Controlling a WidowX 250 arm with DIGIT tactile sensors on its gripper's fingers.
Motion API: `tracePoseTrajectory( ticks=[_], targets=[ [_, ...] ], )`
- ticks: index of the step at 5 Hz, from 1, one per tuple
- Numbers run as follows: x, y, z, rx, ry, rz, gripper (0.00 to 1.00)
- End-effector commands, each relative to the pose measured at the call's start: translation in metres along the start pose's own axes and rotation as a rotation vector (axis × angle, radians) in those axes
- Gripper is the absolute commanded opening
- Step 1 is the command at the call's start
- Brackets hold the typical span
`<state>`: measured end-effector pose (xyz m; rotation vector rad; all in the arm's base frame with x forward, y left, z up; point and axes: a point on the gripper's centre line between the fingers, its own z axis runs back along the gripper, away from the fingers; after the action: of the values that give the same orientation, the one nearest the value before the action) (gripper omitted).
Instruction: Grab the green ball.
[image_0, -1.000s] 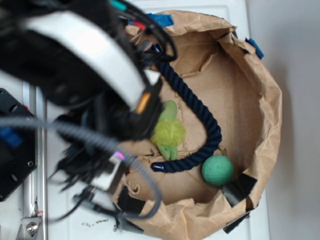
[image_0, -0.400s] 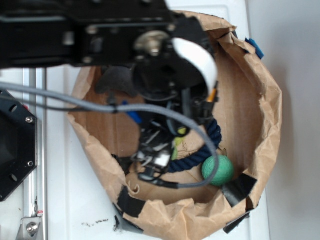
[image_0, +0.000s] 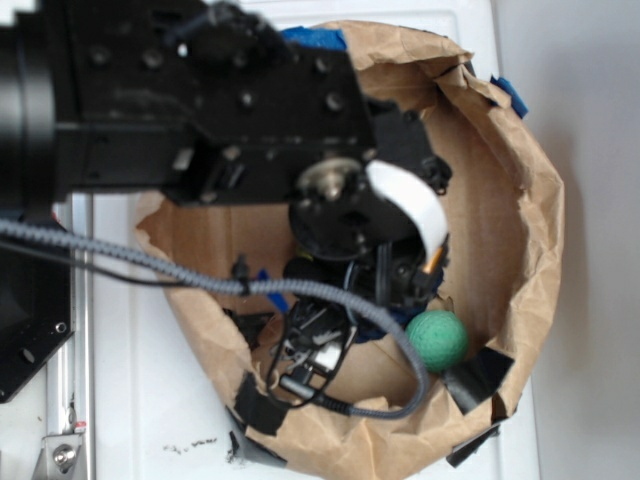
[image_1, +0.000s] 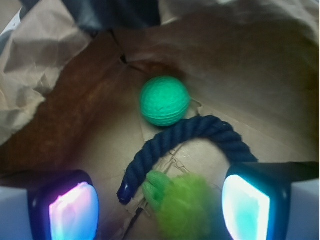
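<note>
Lower right of the exterior view, the green ball (image_0: 436, 340) sits on the floor of a crumpled brown paper bag (image_0: 525, 180), against the bag's wall. The black robot arm (image_0: 240, 120) reaches in from the upper left and hides the tool's tips; the ball shows just beyond the arm's lower right edge.

Wrist view: the ball (image_1: 164, 100) lies upper centre, ahead of the tool (image_1: 160, 206), whose two glowing pads stand wide apart, holding nothing. Between tool and ball lie a navy rope (image_1: 185, 140) and a fuzzy yellow-green plush toy (image_1: 182, 202), so the reach likely goes forward over them.
</note>
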<state>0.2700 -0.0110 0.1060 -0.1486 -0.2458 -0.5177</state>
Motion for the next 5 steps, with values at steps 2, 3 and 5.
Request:
tracePoseTrajectory(
  ticks=[2,3,5],
  targets=[
    [0.028,-0.004,-0.025,0.064,-0.014,-0.045,1.00],
    [0.036,-0.011,-0.035,0.067,-0.029,-0.082,1.00],
    [0.050,-0.015,-0.049,0.131,-0.059,-0.102,1.00]
  ],
)
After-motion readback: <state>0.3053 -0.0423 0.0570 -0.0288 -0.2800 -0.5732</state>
